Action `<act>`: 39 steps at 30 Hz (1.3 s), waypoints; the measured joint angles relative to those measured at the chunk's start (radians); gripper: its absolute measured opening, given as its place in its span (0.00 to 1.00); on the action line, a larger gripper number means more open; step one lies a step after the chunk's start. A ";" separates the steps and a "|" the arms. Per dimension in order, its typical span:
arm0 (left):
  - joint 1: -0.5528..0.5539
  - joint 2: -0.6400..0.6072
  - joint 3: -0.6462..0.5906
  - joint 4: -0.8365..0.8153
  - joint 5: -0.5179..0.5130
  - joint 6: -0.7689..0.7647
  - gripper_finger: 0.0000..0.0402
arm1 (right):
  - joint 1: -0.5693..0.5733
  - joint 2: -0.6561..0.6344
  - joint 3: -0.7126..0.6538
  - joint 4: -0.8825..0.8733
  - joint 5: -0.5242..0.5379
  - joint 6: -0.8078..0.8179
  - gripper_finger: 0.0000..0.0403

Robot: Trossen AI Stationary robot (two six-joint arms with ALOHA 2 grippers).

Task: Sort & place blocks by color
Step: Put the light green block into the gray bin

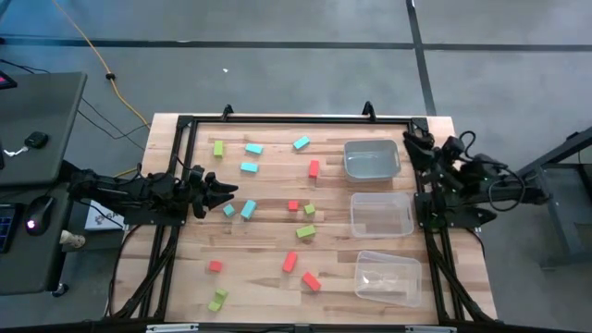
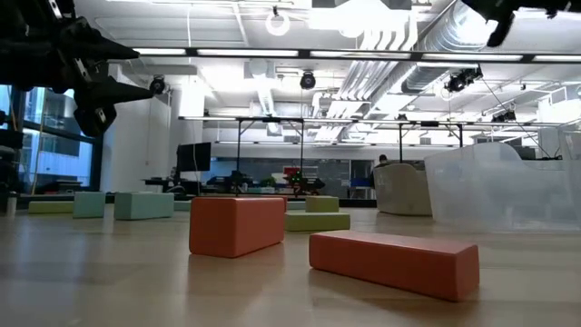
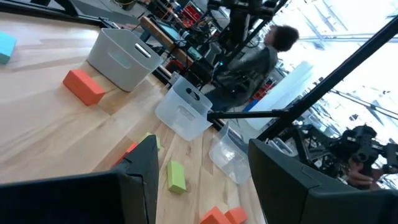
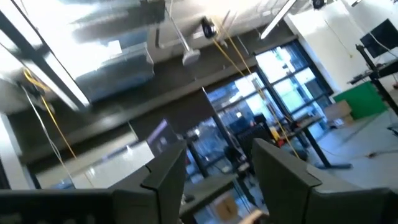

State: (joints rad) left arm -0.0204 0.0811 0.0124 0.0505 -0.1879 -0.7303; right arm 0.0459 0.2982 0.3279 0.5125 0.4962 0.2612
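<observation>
Lime, blue and red-orange blocks (image 1: 265, 202) lie scattered across a wooden table (image 1: 176, 153) under two dark arms, all of them outside the bins. At the left edge, the left gripper (image 1: 225, 192) reaches inward at mid-table, its two fingers spread with a clear gap and nothing between them. Two light blue blocks sit just beyond its tips: a small cube (image 1: 228, 211) and a short bar (image 1: 248, 209) whose long axis runs roughly toward the far edge. Farther back lie an upright-lying green bar (image 1: 218, 148) and two blue bars (image 1: 253, 149), long axes across the table. Toward the middle, a red bar (image 1: 314, 168) points front to back, while a green bar (image 1: 305, 232) lies crosswise. Near the front, two red bars (image 1: 311, 281) lie at a slant. Three clear bins (image 1: 380, 215) stand in a column on the right. Beside them the right gripper (image 1: 413, 141) is folded back at the table's right edge, well apart from every block; the right wrist view shows its fingers parted, with ceiling, windows and desks beyond. The left wrist view shows a person (image 3: 255, 59) in dark clothing behind the bins. The low view alone shows the two front red bars (image 2: 238, 224) close up, lying flat on the wood.
</observation>
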 joint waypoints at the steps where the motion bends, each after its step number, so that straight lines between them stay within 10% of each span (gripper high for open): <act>1: 0.000 0.000 0.000 0.000 0.000 0.000 0.43 | 0.000 0.032 0.023 -0.014 0.000 -0.001 0.46; 22: 0.000 0.000 0.000 -0.001 -0.003 0.000 0.43 | 0.000 0.669 0.559 -0.601 -0.101 0.155 0.54; 39: 0.000 0.000 0.000 -0.012 -0.003 0.000 0.43 | 0.001 1.058 0.719 -0.853 -0.441 0.138 0.54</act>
State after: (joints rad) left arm -0.0204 0.0814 0.0124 0.0383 -0.1905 -0.7303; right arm 0.0467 1.3558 1.0473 -0.3400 0.0549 0.3995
